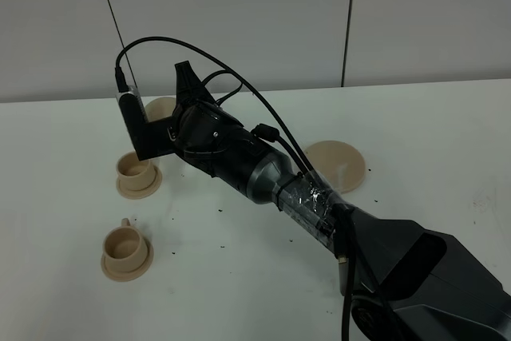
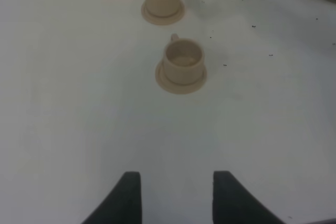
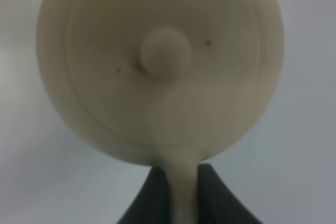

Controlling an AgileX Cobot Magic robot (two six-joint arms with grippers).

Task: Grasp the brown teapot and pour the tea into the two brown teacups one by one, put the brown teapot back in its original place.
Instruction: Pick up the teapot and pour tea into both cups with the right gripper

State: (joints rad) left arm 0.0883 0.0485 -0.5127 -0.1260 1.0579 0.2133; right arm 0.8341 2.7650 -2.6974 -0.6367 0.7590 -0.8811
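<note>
My right hand [image 3: 181,184] grips the brown teapot [image 3: 157,72] by its handle; my left hand [image 2: 177,195] hangs open.

The teapot [image 3: 105,103] and teacups [image 2: 182,61] look like matt tan clay, perhaps unglazed; the table [image 1: 447,117] is smooth white.

1. The right arm [image 1: 263,169] stretches from the lower right corner up across the middle to the left side.
2. The right gripper [image 3: 180,179] has its dark fingers [image 3: 152,198] pinched together on the teapot [image 3: 157,66] handle.
3. The left gripper [image 2: 177,195] points forward and down, jaws spread apart, with nothing between them.
</note>
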